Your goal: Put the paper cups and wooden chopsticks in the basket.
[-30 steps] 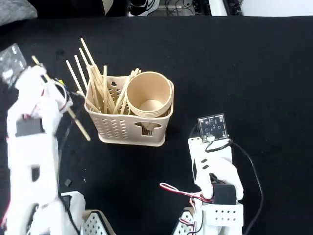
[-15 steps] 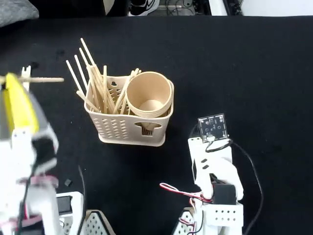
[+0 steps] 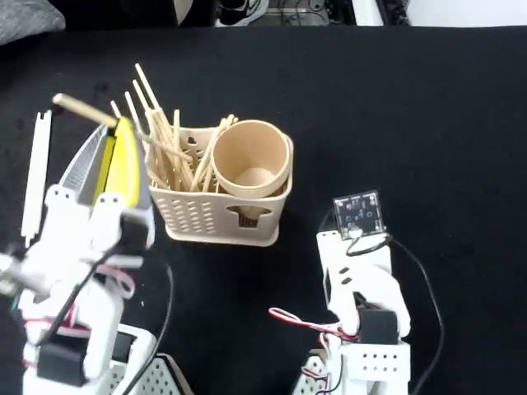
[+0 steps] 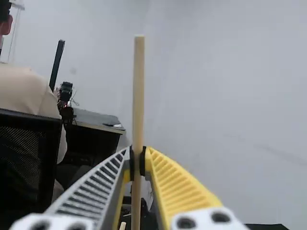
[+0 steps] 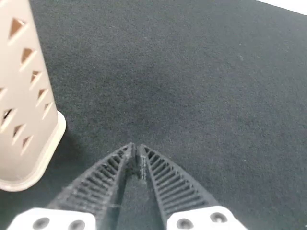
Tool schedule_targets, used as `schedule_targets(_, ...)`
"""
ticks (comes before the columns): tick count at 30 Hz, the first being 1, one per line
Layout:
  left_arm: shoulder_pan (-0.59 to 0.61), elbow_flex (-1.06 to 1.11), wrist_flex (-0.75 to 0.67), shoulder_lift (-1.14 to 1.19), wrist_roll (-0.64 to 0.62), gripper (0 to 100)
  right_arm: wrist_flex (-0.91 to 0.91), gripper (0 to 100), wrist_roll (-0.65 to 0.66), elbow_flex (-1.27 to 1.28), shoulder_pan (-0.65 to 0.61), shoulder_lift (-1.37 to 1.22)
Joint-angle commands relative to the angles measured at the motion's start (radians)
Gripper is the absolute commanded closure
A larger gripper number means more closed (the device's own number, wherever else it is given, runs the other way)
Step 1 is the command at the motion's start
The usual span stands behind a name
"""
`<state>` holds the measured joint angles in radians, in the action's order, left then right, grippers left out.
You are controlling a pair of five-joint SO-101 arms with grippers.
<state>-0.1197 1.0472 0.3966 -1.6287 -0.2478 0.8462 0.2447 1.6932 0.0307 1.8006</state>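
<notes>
The beige slotted basket [image 3: 216, 216] stands mid-table with several wooden chopsticks [image 3: 160, 136] leaning out of its left half and stacked paper cups [image 3: 251, 160] in its right half. My left gripper [image 3: 115, 141], with one yellow finger, is raised just left of the basket and shut on one chopstick [image 3: 82, 108] that stands nearly upright, its far end near the basket's leaning sticks. In the left wrist view this chopstick [image 4: 138, 91] stands clamped in the left gripper [image 4: 138, 155]. The right gripper [image 5: 135, 148] is shut and empty, low over the black cloth right of the basket [image 5: 21, 96].
A long white strip [image 3: 34, 177] lies on the black cloth at the far left. The right arm's base and cables [image 3: 362, 329] sit at the front edge. Open cloth [image 3: 412, 123] stretches right of and behind the basket.
The left arm has swung from the left edge toward the basket, carrying the chopstick, which now stands nearly upright. The right arm has not moved.
</notes>
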Motion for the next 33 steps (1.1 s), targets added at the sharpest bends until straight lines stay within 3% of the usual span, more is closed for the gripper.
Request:
schedule_targets(1, 0.030, 0.022, -0.083, 0.115, 0.015, 97, 0.005, 98.7, 0.002, -0.007, 0.011, 0.056)
schedule_targets(9, 0.035, 0.028, -0.080, 0.250, 0.023, 97, 0.005, 98.7, 0.002, -0.007, 0.012, 0.056)
schedule_targets(11, 0.035, 0.025, -0.066, 0.279, 0.026, 92, 0.005, 98.7, 0.002, -0.007, 0.012, 0.056)
schedule_targets(14, 0.028, -0.042, 0.075, 0.331, 0.020, 84, 0.005, 98.7, 0.002, -0.007, 0.012, 0.056)
schedule_targets(21, 0.108, -0.429, 0.500, 0.517, 0.029, 81, 0.005, 98.7, 0.002, -0.007, 0.012, 0.056)
schedule_targets(29, 0.372, -0.881, 0.924, 0.787, 0.147, 81, 0.005, 98.7, 0.002, -0.007, 0.012, 0.056)
schedule_targets(33, 0.532, -0.949, 1.002, 0.948, 0.282, 81, 0.005, 98.7, 0.002, -0.007, 0.012, 0.056)
